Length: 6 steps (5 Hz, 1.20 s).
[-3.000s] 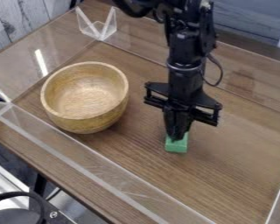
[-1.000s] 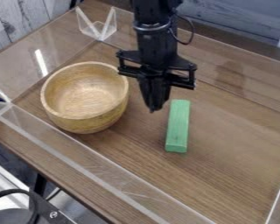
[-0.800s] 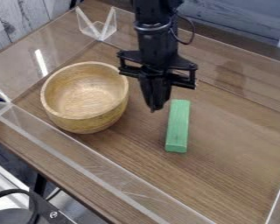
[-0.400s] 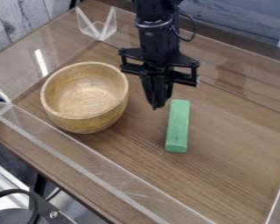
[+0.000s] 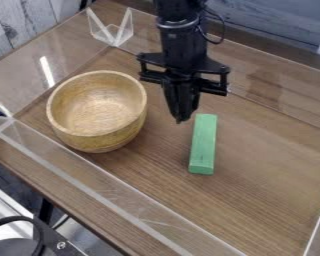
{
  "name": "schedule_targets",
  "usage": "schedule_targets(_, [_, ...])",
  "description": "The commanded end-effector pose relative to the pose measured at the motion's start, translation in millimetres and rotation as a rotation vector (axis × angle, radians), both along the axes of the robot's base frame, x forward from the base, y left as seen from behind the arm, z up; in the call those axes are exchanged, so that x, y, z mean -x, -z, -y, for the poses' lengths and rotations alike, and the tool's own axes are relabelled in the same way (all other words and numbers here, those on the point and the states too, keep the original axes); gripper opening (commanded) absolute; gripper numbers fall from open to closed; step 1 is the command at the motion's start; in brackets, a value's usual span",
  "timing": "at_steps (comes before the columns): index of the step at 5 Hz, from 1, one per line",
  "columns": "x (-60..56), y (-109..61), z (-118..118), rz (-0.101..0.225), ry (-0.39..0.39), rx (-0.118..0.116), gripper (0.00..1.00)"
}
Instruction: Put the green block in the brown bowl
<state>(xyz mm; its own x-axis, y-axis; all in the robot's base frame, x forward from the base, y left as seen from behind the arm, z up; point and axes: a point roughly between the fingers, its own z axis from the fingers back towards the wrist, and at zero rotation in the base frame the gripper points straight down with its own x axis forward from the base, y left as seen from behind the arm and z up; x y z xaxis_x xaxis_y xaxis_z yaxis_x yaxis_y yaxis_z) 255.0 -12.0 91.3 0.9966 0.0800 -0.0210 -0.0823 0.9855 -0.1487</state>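
A wooden tabletop (image 5: 256, 150) with clear acrylic walls carries the brown bowl (image 5: 97, 110) at left. The green block (image 5: 203, 143) lies flat right of the bowl, apart from it. The gripper (image 5: 184, 116) points straight down, fingers (image 5: 180, 108) pressed together and empty, tips just above the block's far end.

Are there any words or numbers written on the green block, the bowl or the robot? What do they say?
None: no words, numbers or signs can be read anywhere in this picture.
Green block: plain faces, no writing.
Brown bowl: only wood grain, no label.
Gripper and the black arm above it: no readable marking; the picture is too small and blurred to show fine print.
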Motion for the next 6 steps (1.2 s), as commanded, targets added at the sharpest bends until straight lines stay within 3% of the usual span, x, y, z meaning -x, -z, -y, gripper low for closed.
schedule_targets(1, [-12.6, -14.0, 2.1, 0.06, 0.016, 0.002, 0.0])
schedule_targets(2, [-13.9, -16.0, 2.7, 0.063, 0.019, 0.007, 0.0])
schedule_targets(3, [-15.5, -10.6, 4.2, 0.053, 0.019, 0.004, 1.0])
schedule_targets(4, [-21.1, -8.7, 4.4, 0.058, 0.01, 0.007, 0.0])
schedule_targets(6, [-35.2, -10.6, 4.1, 0.079, -0.003, 0.015, 0.0])
